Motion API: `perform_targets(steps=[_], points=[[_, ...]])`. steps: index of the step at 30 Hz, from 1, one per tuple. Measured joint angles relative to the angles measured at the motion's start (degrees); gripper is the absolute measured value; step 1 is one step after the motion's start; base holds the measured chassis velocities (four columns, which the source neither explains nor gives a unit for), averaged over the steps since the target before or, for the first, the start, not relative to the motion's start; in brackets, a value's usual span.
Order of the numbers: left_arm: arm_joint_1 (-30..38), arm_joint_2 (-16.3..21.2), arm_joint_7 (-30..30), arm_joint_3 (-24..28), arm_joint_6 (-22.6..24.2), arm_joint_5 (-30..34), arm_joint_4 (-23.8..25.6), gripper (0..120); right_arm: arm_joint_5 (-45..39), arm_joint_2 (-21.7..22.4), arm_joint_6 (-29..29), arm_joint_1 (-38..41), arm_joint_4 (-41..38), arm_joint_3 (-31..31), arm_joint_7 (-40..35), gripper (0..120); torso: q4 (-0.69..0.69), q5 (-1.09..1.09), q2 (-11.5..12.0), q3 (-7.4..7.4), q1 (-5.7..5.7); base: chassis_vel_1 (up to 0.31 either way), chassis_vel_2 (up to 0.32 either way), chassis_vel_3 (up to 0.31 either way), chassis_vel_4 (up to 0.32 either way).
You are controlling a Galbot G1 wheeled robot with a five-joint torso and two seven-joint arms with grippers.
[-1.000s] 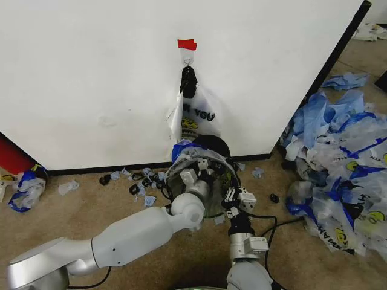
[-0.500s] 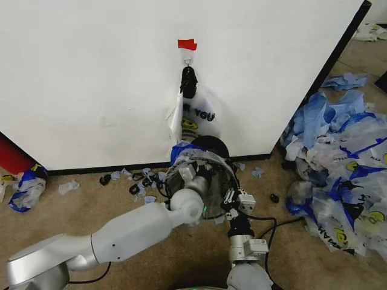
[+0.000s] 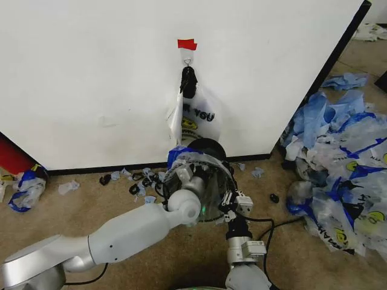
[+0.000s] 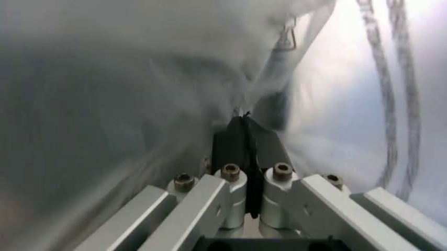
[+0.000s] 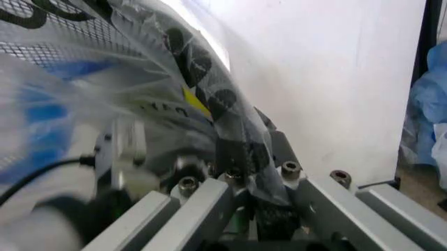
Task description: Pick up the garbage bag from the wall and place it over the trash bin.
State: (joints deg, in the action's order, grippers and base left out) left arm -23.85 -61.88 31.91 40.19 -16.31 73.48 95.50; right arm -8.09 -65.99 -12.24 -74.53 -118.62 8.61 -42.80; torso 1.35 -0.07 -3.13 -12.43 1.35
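A see-through bag point(image 3: 195, 118) hangs from a small metal hook point(image 3: 188, 61) on the white wall point(image 3: 91, 78), under a strip of red tape point(image 3: 187, 44). Its black lettering reads "YOU", with a yellow smiley printed beneath. Right below it, on the floor against the baseboard, stands the black mesh trash bin point(image 3: 208, 148), and the garbage bag point(image 3: 196, 175) is stretched across its mouth, clear film with blue patches. What lies inside the bin I cannot tell. The left gripper point(image 4: 244, 128) has its fingers pressed together, pinching that film. The right gripper point(image 5: 241, 162) is at the bin's other side, its fingers closed on a fold of the printed plastic. Off to the right lies a big pile of blue-and-white bags point(image 3: 338, 163).
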Motion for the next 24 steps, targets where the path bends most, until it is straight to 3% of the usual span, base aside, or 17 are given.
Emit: perform_targets(steps=[10, 24], points=[[-0.77, 2.38, 1.91, 3.21, 1.19, -1.08, 2.14, 0, 0.09, 0.03, 0.09, 0.03, 0.22, 0.01, -0.05, 0, 0.00, 0.00, 0.00, 0.00, 0.00, 0.000, 0.000, 0.000, 0.000], [2.85, 0.48, 5.95, 1.71, 1.47, -1.80, -0.95, 0, 1.68, -0.17, -0.25, -1.86, -0.19, -0.32, 0.13, 0, 0.02, 0.01, 0.00, 0.00, 0.00, 0.000, 0.000, 0.000, 0.000]])
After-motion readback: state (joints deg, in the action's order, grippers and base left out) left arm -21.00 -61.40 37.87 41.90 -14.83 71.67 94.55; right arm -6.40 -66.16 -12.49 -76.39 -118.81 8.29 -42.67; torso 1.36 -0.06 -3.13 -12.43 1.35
